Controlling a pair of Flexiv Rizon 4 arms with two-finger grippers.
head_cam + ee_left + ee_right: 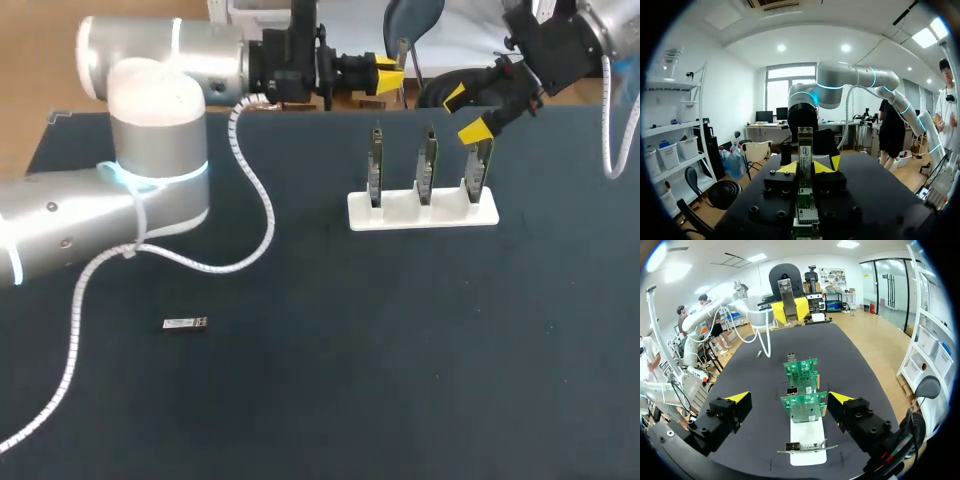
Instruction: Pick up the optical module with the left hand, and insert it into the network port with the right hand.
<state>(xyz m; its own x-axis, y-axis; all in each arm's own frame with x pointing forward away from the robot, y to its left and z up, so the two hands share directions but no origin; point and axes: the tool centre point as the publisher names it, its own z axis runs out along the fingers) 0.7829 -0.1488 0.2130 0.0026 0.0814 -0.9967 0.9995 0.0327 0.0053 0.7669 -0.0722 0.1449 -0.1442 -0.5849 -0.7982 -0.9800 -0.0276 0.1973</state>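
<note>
Module (185, 323) lies untouched on the near-left bench (400, 380), insertion pending; left jaws clamp another module (804, 150) at far edge, right jaws gape empty by rack (420, 215).

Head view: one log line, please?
left gripper shut on silver optical module; right gripper open over white rack; another silver optical module on dark table

The optical module (186, 323), a small silvery bar, lies flat on the dark counter (400, 380), well apart from the white stand (422, 213). Three green network cards (427, 165) stand upright in its slots, with small metal network ports (792, 390) at their edges. A second optical module sits clamped upright in the left gripper (806, 168).
</note>
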